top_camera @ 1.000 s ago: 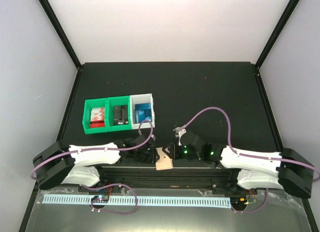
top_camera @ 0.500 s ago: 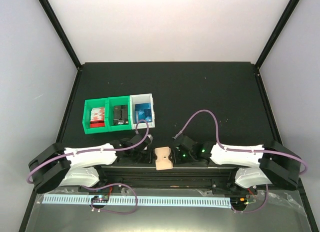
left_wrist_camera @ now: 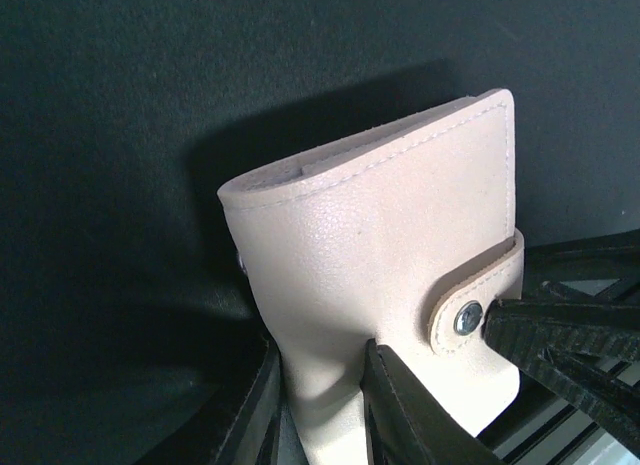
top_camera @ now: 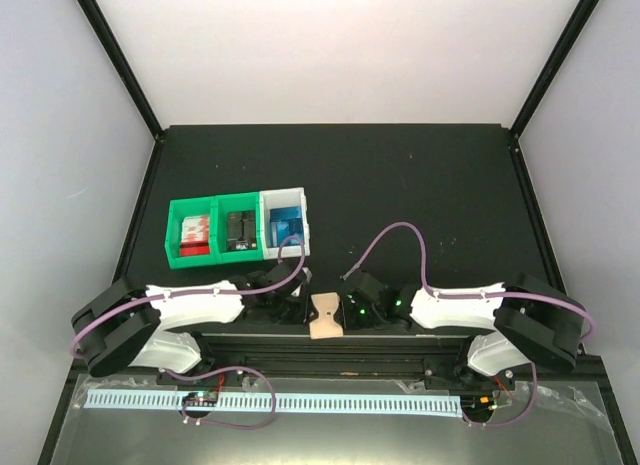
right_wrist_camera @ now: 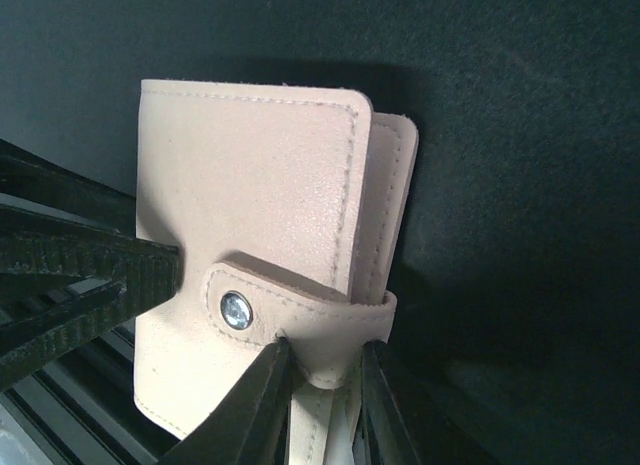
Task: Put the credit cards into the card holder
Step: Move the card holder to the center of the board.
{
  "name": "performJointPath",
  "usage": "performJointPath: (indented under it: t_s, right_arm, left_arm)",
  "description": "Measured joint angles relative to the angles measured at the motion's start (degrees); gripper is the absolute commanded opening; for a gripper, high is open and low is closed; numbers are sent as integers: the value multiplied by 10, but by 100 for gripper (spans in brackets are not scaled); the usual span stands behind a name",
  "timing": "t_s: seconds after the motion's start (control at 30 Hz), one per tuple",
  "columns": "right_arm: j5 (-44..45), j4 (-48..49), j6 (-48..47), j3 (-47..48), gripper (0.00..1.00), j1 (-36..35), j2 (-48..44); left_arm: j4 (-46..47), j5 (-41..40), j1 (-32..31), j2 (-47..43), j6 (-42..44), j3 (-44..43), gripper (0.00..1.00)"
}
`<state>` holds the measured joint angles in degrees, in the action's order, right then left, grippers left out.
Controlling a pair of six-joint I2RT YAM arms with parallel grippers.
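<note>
Both arms have drawn in toward the middle of the near edge over the past second, and the small tan leather-like folding card holder (top_camera: 325, 316), skewed a moment ago, now sits squarer between them with its sides nipped in.

It lies just in front of the arm bases on the matte black table (top_camera: 400, 175), long axis running from near to far. The left gripper (left_wrist_camera: 322, 390) comes at it from the left and the right gripper (right_wrist_camera: 320, 390) from the right. Each has its two ribbed black fingers closed narrow on the holder's soft edge, one finger on each face, and the leather puckers where they bite.

The holder is pale, grained and stitched along its borders. A rounded strap (right_wrist_camera: 300, 320) wraps one edge and is fastened by a shiny metal snap stud (right_wrist_camera: 236, 311). It looks fastened, so the strap likely has to come undone before anything goes in.

Bright blue plastic credit cards (top_camera: 284, 225) sit in an open white plastic bin (top_camera: 303, 225), the right-hand one in a row with two green bins (top_camera: 215, 200). That row lies well apart from the holder — farther back and to the left — so the left arm is the nearer one.
</note>
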<state>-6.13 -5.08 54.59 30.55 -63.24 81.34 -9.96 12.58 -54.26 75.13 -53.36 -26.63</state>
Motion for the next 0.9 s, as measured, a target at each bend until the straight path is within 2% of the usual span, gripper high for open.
performJointPath:
  t_s: [0.2, 0.3, 0.37, 0.5, 0.57, 0.77, 0.83, 0.9]
  right_arm:
    - [49, 17, 1, 0, 20, 16, 5]
    - [78, 23, -10, 5, 21, 29, 11]
    - [103, 13, -20, 20, 26, 33, 20]
    - [140, -11, -35, 35, 44, 37, 3]
    - [152, -31, -36, 31, 48, 37, -36]
    - [209, -140, -52, 32, 62, 38, -262]
    - [238, -191, -60, 44, 66, 38, -330]
    - [269, -246, -67, 65, 71, 38, -388]
  left_arm:
    - [-10, -4, 26, 49, 24, -47, 24]
    - [-8, -16, 32, 77, 31, -73, 29]
    - [-7, -23, 34, 87, 35, -83, 34]
    - [-23, -48, 36, 79, 49, -97, 52]
    - [-40, -70, 37, 53, 55, -98, 59]
    - [-124, -146, 47, -99, 83, -112, 77]
    - [-154, -172, 49, -159, 93, -122, 97]
    - [-183, -196, 52, -224, 106, -132, 99]
